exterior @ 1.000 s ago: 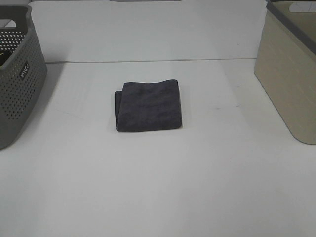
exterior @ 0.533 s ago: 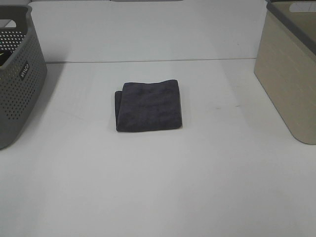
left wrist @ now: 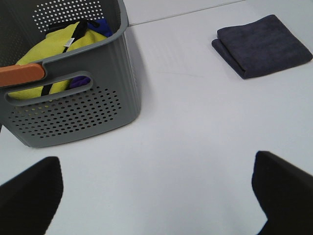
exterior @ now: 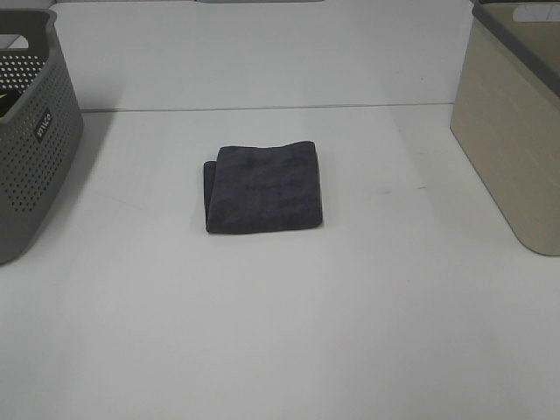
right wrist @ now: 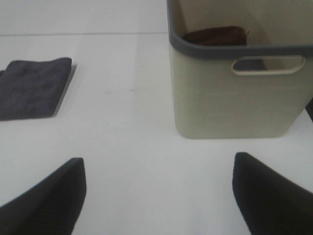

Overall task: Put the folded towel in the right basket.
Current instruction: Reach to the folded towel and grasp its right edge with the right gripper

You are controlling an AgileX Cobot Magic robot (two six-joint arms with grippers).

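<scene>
The folded dark grey towel (exterior: 264,188) lies flat on the white table at the centre; it also shows in the left wrist view (left wrist: 262,45) and the right wrist view (right wrist: 33,88). The right basket (exterior: 516,118) is beige with a grey rim and stands at the table's right edge; in the right wrist view (right wrist: 230,93) it holds a dark brown folded cloth (right wrist: 215,36). Neither gripper shows in the exterior view. My left gripper (left wrist: 156,191) is open and empty, far from the towel. My right gripper (right wrist: 159,196) is open and empty, in front of the beige basket.
A grey perforated basket (exterior: 31,131) stands at the left edge; in the left wrist view (left wrist: 68,83) it holds yellow and blue cloth items. The white table (exterior: 280,332) runs back to a white wall.
</scene>
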